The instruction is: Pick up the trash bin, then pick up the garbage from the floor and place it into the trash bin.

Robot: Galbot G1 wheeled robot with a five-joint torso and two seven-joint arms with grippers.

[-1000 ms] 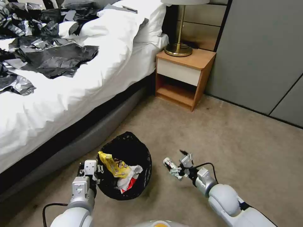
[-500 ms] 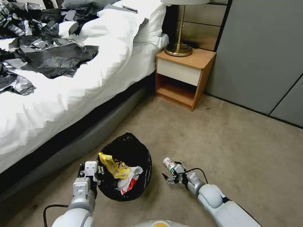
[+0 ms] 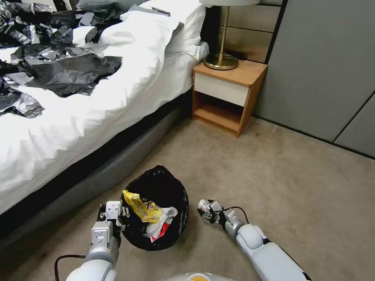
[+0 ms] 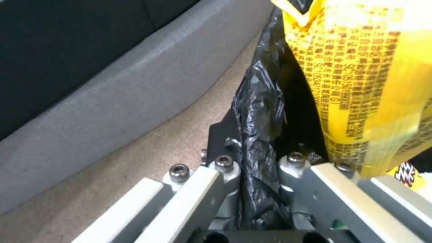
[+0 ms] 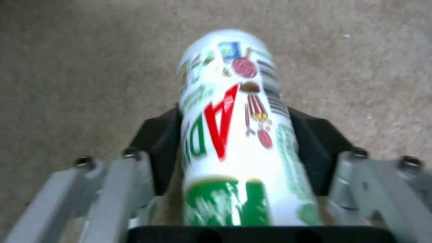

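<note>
One trash bin (image 3: 156,208) sits on the carpet beside the bed, its bagged rim pinched in the left end effector (image 3: 113,218) at 9 o'clock. The right end effector (image 3: 209,207), at the bin's 3 o'clock, clamps one small bottle (image 3: 203,205), forearm low over the floor.

The bin (image 3: 156,210) shows its black bag and nothing of its own wall; in the left wrist view only a fold of that bag (image 4: 259,135) is seen, pinched between the left gripper (image 4: 256,162) fingers, whose tips lie behind it. The yellow wrapper (image 4: 364,84) runs off that picture's top and side, its print too small to read. The bottle (image 5: 234,128) hides the inner faces of the right gripper (image 5: 236,148) fingers (its label is blurred, its lower end cut off). The lamp (image 3: 222,35) loses its shade at the head view's top edge.
</note>
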